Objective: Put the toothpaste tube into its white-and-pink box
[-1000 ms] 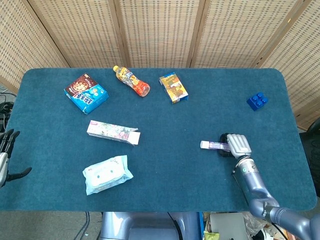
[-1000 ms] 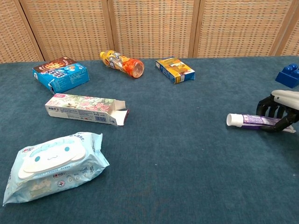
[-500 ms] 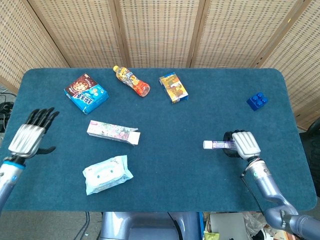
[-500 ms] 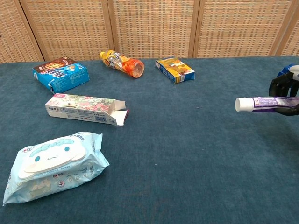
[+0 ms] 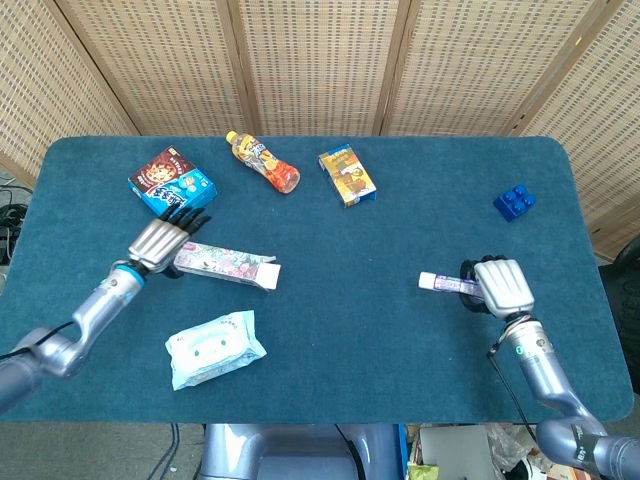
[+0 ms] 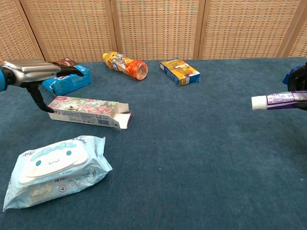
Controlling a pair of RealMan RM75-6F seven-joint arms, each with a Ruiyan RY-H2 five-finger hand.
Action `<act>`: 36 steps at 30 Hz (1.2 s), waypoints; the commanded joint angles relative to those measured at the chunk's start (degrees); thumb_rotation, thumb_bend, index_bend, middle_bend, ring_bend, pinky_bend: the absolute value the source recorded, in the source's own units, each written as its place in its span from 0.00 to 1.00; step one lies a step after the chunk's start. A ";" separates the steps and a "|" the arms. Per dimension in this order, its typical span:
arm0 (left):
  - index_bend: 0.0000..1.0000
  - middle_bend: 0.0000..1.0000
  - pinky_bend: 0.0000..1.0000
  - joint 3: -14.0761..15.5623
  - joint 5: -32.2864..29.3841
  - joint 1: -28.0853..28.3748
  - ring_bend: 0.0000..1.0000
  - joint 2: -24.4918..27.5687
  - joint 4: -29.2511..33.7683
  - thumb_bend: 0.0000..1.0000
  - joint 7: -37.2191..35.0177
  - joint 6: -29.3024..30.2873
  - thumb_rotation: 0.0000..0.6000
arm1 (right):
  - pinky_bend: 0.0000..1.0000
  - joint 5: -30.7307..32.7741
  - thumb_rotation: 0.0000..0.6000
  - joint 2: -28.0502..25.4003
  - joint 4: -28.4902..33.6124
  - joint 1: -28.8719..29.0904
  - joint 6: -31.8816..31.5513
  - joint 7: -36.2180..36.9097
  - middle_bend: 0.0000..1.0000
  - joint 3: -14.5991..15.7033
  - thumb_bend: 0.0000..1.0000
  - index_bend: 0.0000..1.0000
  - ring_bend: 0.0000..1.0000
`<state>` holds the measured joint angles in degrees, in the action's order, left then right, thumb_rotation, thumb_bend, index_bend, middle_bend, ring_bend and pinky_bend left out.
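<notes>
Right hand (image 5: 500,285) grips the toothpaste tube (image 5: 447,284) above the worktop (image 5: 400,220), white cap pointing toward the left hand (image 5: 160,241).
The left hand hovers with fingers spread, holding nothing, at the closed end of the white-and-pink box (image 5: 226,264); a wipes pack (image 5: 214,347) lies nearer, a blue snack box (image 5: 172,186) just beyond.

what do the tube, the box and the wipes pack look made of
Tube: likely soft plastic, slightly glossy, with a hard-looking white cap. Box: thin printed cardboard, matte; its open end shows folded flaps. Wipes pack: flexible plastic film, shiny and wrinkled, crimped at the end.
</notes>
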<state>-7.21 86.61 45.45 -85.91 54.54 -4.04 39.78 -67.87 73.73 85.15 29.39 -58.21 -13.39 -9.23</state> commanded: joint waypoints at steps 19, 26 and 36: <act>0.58 0.54 0.50 5.15 2.73 3.91 0.51 -10.02 -12.50 0.17 -9.87 3.15 1.00 | 0.38 1.45 1.00 -3.65 4.64 0.19 -1.98 -1.96 0.57 -1.04 0.59 0.58 0.41; 0.60 0.55 0.50 2.84 2.25 2.67 0.52 -9.41 -10.45 0.17 -18.53 12.13 1.00 | 0.38 1.11 1.00 -7.02 8.73 0.75 -3.27 -4.19 0.57 -2.09 0.60 0.58 0.42; 0.60 0.55 0.50 -2.42 -0.91 5.29 0.52 -15.99 -12.90 0.17 -35.41 16.13 1.00 | 0.38 3.73 1.00 -14.98 17.63 2.86 -4.38 -10.03 0.57 -5.62 0.60 0.58 0.42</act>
<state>-8.14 86.74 49.73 -99.97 42.42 -36.76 55.27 -65.05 60.06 101.40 31.66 -62.33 -22.28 -13.98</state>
